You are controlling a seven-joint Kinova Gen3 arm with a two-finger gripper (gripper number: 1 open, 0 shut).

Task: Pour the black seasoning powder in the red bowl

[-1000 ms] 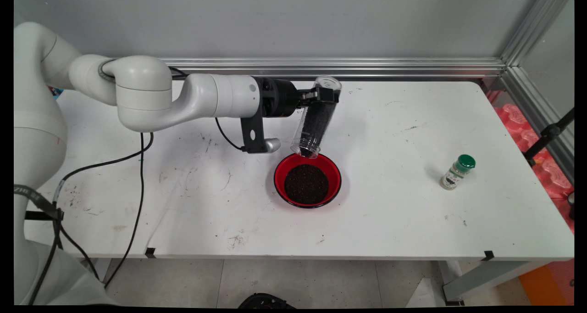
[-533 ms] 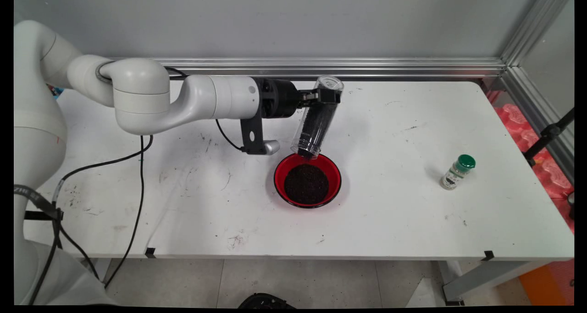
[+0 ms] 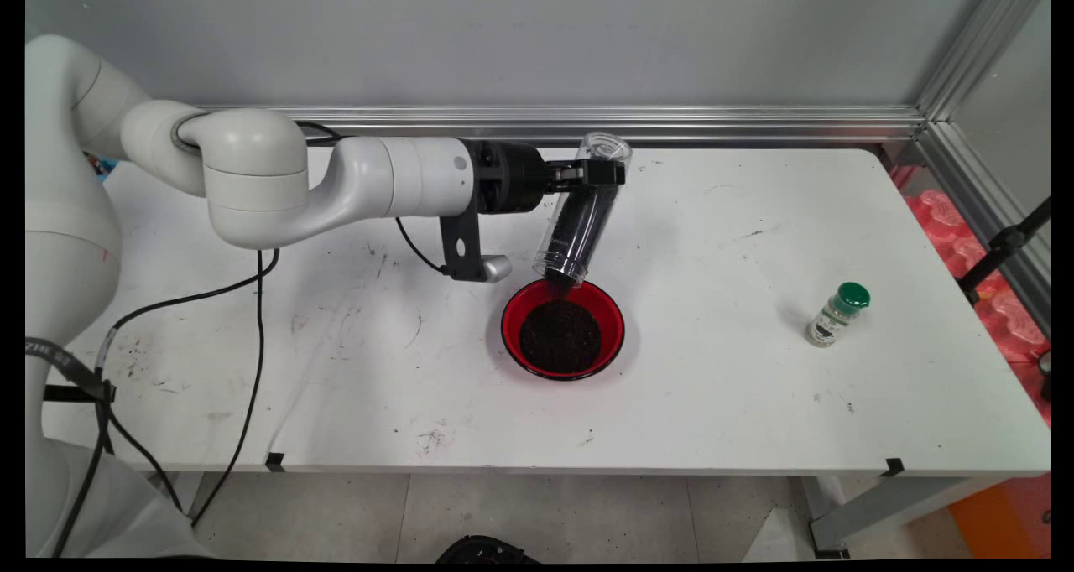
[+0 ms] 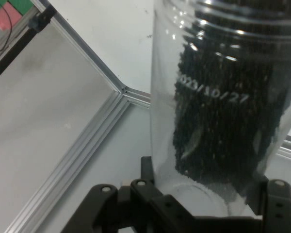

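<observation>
Slightly higher than a second ago, arm and hand (image 3: 597, 172) have lifted a touch; the jar's mouth now sits a bit further above the bowl, dark grains dropping from it. Desk (image 3: 755, 404) white, scuffed. Red bowl (image 3: 513, 316) mid-desk, holding a dark pile of grains. Clear jar (image 3: 579, 220) tilted mouth-down over the bowl's far rim, hand clamped on its upper end. Small green-capped bottle (image 3: 836, 314) stands well apart to the right.
</observation>
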